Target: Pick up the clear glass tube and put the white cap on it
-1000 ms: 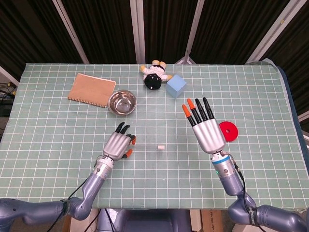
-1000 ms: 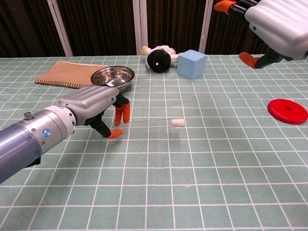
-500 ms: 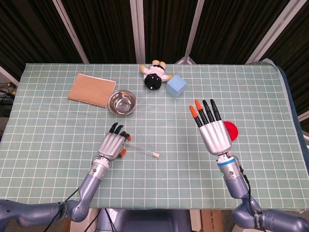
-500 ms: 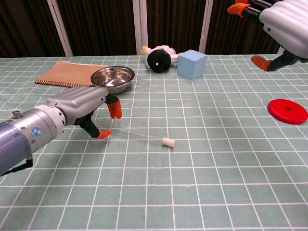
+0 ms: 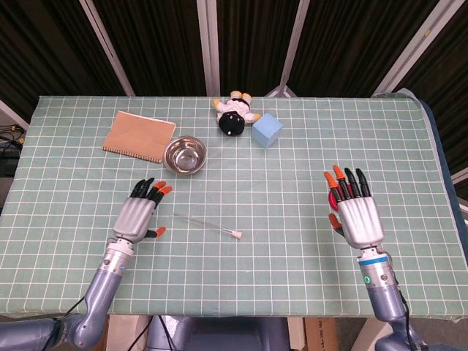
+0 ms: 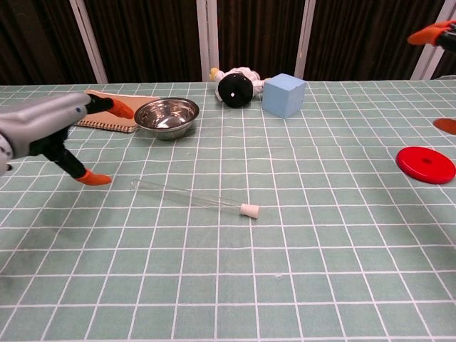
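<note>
The clear glass tube (image 5: 203, 224) (image 6: 184, 194) lies flat on the green grid table, with the white cap (image 5: 238, 235) (image 6: 249, 210) on its right end. My left hand (image 5: 139, 214) (image 6: 50, 128) hovers to the left of the tube, apart from it, fingers spread and holding nothing. My right hand (image 5: 355, 212) is far to the right with its fingers spread and empty; only its fingertips (image 6: 434, 33) show at the chest view's right edge.
A steel bowl (image 5: 184, 154) (image 6: 167, 117) and a brown notebook (image 5: 139, 136) sit at the back left. A plush toy (image 5: 234, 115) and a blue cube (image 5: 267, 130) (image 6: 284, 94) stand at the back centre. A red disc (image 6: 425, 164) lies at the right.
My left hand let go of the capped tube, which now lies on the table, and drew back to the left. My right hand moved right and toward the front edge.
</note>
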Action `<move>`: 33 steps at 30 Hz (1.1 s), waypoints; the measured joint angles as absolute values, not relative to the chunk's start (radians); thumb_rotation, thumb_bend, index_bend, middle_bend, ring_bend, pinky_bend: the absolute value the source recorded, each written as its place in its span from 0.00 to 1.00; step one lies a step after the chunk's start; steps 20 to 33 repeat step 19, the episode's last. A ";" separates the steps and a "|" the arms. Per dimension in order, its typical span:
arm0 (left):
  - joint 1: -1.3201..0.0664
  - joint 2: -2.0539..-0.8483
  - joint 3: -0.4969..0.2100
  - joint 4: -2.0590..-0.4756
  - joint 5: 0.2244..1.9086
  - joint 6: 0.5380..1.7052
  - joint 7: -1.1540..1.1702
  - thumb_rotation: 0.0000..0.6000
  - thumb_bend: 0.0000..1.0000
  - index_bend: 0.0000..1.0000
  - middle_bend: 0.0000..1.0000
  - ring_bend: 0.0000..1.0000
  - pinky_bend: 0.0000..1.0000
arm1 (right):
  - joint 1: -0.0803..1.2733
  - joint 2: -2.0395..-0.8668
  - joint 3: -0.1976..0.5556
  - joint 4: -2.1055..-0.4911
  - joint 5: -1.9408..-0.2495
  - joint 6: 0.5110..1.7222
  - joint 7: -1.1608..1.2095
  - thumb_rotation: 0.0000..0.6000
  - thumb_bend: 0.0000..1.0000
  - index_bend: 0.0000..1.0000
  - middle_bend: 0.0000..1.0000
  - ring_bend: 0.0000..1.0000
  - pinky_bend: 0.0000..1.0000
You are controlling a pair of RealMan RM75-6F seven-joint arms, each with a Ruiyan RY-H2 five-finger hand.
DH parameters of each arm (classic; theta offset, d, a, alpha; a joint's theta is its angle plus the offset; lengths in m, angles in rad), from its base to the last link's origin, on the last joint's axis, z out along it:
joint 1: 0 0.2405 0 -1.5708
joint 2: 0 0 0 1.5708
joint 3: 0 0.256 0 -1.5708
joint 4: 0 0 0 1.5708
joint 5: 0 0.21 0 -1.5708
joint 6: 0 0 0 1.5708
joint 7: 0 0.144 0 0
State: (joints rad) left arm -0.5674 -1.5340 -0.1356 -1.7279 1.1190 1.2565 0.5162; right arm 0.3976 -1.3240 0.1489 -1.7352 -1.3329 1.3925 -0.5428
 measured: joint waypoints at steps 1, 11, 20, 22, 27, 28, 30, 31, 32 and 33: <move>-0.553 -1.514 -0.125 -1.737 1.143 1.269 0.495 1.00 0.15 0.12 0.07 0.00 0.00 | 0.380 -1.297 0.139 -1.751 -1.321 1.389 -0.507 1.00 0.33 0.00 0.00 0.00 0.00; -0.348 -1.294 0.020 -1.774 1.417 1.486 0.219 1.00 0.15 0.09 0.03 0.00 0.00 | 0.217 -1.152 0.036 -1.761 -1.368 1.447 -0.252 1.00 0.33 0.00 0.00 0.00 0.00; -0.187 -1.181 0.111 -1.710 1.488 1.617 0.041 1.00 0.15 0.07 0.01 0.00 0.00 | 0.128 -1.121 -0.004 -1.697 -1.449 1.557 -0.172 1.00 0.33 0.00 0.00 0.00 0.00; -0.187 -1.181 0.111 -1.710 1.488 1.617 0.041 1.00 0.15 0.07 0.01 0.00 0.00 | 0.128 -1.121 -0.004 -1.697 -1.449 1.557 -0.172 1.00 0.33 0.00 0.00 0.00 0.00; -0.187 -1.181 0.111 -1.710 1.488 1.617 0.041 1.00 0.15 0.07 0.01 0.00 0.00 | 0.128 -1.121 -0.004 -1.697 -1.449 1.557 -0.172 1.00 0.33 0.00 0.00 0.00 0.00; -0.187 -1.181 0.111 -1.710 1.488 1.617 0.041 1.00 0.15 0.07 0.01 0.00 0.00 | 0.128 -1.121 -0.004 -1.697 -1.449 1.557 -0.172 1.00 0.33 0.00 0.00 0.00 0.00; -0.187 -1.181 0.111 -1.710 1.488 1.617 0.041 1.00 0.15 0.07 0.01 0.00 0.00 | 0.128 -1.121 -0.004 -1.697 -1.449 1.557 -0.172 1.00 0.33 0.00 0.00 0.00 0.00; -0.187 -1.181 0.111 -1.710 1.488 1.617 0.041 1.00 0.15 0.07 0.01 0.00 0.00 | 0.128 -1.121 -0.004 -1.697 -1.449 1.557 -0.172 1.00 0.33 0.00 0.00 0.00 0.00; -0.187 -1.181 0.111 -1.710 1.488 1.617 0.041 1.00 0.15 0.07 0.01 0.00 0.00 | 0.128 -1.121 -0.004 -1.697 -1.449 1.557 -0.172 1.00 0.33 0.00 0.00 0.00 0.00; -0.187 -1.181 0.111 -1.710 1.488 1.617 0.041 1.00 0.15 0.07 0.01 0.00 0.00 | 0.128 -1.121 -0.004 -1.697 -1.449 1.557 -0.172 1.00 0.33 0.00 0.00 0.00 0.00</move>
